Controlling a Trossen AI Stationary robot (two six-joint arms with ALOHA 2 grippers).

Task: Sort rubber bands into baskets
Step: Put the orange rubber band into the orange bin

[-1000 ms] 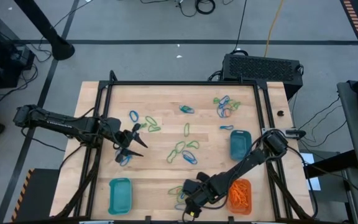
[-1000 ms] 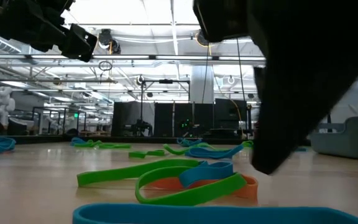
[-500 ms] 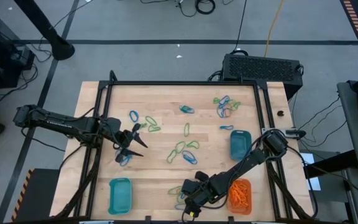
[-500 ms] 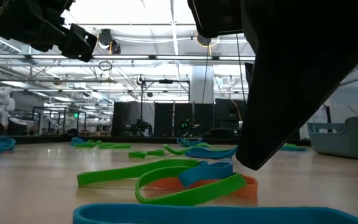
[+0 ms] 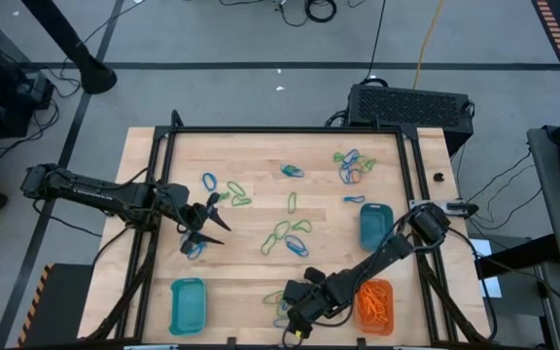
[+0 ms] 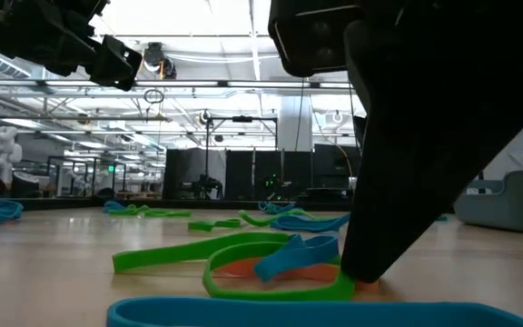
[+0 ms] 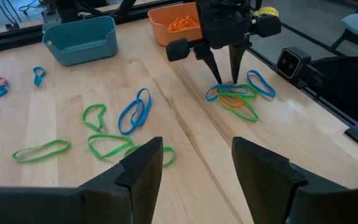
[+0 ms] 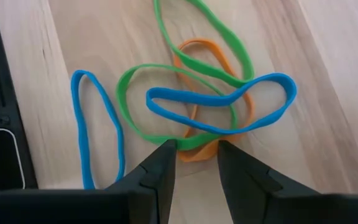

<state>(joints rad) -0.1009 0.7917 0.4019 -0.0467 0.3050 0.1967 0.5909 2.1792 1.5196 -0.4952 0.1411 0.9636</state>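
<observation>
Reaching down into a tangle of bands at the table's near edge, the right gripper point(image 8: 193, 163) has its tips on the wood.

Its fingers point(image 7: 211, 62) stand slightly parted, straddling the edge of an orange band point(image 8: 194, 151) that lies under a green band point(image 8: 135, 73) and a blue band point(image 8: 219, 99); nothing is pinched yet. Another blue loop point(image 8: 95, 127) lies just beside the pile. The orange basket point(image 5: 377, 303), full of orange bands, sits just to the right of that gripper. The left gripper point(image 5: 205, 224) hangs open over the left side, above a blue band. Teal baskets point(image 5: 189, 303) stand at the near left and the right point(image 5: 374, 225); loose bands point(image 5: 287, 232) are scattered mid-table.
</observation>
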